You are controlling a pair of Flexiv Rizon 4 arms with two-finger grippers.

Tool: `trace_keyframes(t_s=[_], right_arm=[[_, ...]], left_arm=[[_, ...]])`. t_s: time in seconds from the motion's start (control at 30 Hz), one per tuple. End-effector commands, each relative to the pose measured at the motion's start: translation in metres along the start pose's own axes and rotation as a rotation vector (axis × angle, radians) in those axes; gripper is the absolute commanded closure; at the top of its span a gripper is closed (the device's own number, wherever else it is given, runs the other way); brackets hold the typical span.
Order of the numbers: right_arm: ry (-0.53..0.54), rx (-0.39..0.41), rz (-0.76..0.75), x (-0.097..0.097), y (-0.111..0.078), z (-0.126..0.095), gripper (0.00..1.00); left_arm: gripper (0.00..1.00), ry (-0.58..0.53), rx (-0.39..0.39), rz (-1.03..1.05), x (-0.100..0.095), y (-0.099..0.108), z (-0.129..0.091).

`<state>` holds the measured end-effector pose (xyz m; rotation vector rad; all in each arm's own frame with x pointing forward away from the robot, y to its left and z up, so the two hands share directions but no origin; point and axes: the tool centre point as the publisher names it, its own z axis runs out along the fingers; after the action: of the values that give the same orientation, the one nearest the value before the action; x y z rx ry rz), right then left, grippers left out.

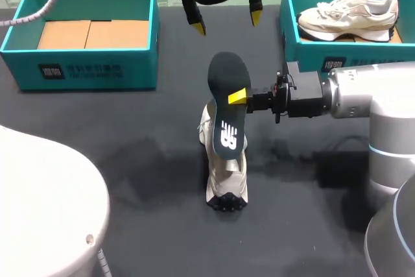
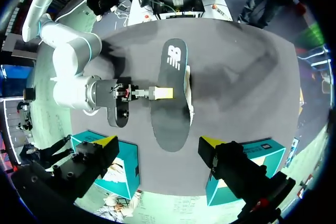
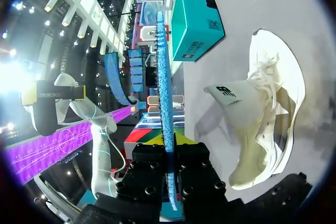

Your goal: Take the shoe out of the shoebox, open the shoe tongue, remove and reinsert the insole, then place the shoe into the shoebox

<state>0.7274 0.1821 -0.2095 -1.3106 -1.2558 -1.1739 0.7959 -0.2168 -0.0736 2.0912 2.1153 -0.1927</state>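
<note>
The right gripper pinches the dark insole by its edge, holding it over the white shoe on the table, probably for reinsertion, while the left gripper hangs spread and empty beyond.

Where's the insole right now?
The insole is at mid-table in the head view, gripped by the right pincer just above the white shoe.

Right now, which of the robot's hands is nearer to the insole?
Right. The right hand grips the insole from both sides, holding it over the shoe. The left hand hangs open beyond the insole's far end, apart from it.
</note>
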Motion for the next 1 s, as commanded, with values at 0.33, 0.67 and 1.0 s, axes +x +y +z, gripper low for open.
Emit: trace_keyframes(t_s=[0.33,0.67,1.0], right_arm=[[-0.003,-0.002,0.000,0.000,-0.001,0.001,1.00],[-0.003,-0.002,0.000,0.000,-0.001,0.001,1.00],[-0.003,-0.002,0.000,0.000,-0.001,0.001,1.00]], left_arm=[[0.00,0.113,0.011,-0.022,-0.002,0.001,0.011],[0.00,-0.259,0.011,-0.002,0.030,-0.008,0.010],[0.00,-0.629,0.021,-0.109,0.066,-0.019,0.011]])
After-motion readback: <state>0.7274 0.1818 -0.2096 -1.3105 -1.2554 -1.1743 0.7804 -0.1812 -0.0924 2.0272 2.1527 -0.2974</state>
